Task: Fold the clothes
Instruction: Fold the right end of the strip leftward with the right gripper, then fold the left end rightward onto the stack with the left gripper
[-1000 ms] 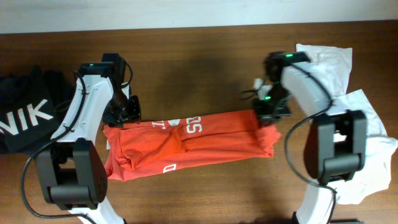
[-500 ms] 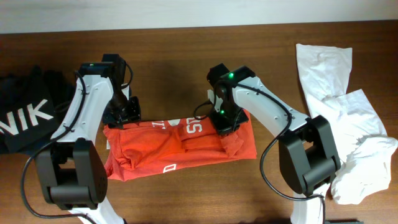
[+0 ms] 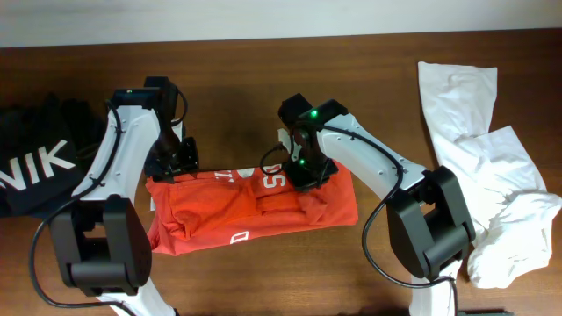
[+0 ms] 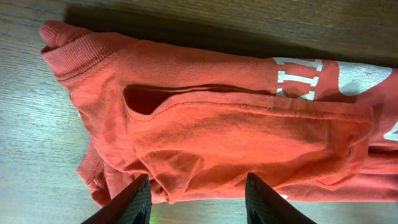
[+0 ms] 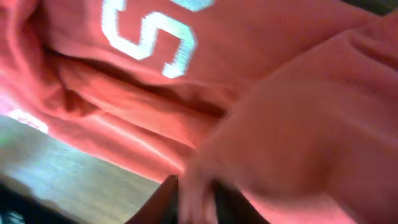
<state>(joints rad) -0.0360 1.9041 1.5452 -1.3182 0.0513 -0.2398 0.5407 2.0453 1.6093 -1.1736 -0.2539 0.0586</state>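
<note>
Orange-red shirt (image 3: 250,206) is lying bunched mid-table (image 3: 263,79). Left gripper (image 4: 196,190) is hovering at its collar end, jaws apart, pinching nothing. Right gripper (image 5: 198,196) is sitting in blurred cloth, so I can't tell its grip. Only the overhead is showing the white shirts (image 3: 474,114) on the right and the navy shirt (image 3: 35,167) on the left.

The orange-red shirt (image 3: 255,206) is printed with white letters. Plain white shirts (image 3: 457,96) are seen to its right. To its left, a dark navy shirt (image 3: 35,167) is marked with big white letters. The table (image 3: 263,79) under it is streaked brown wood.
</note>
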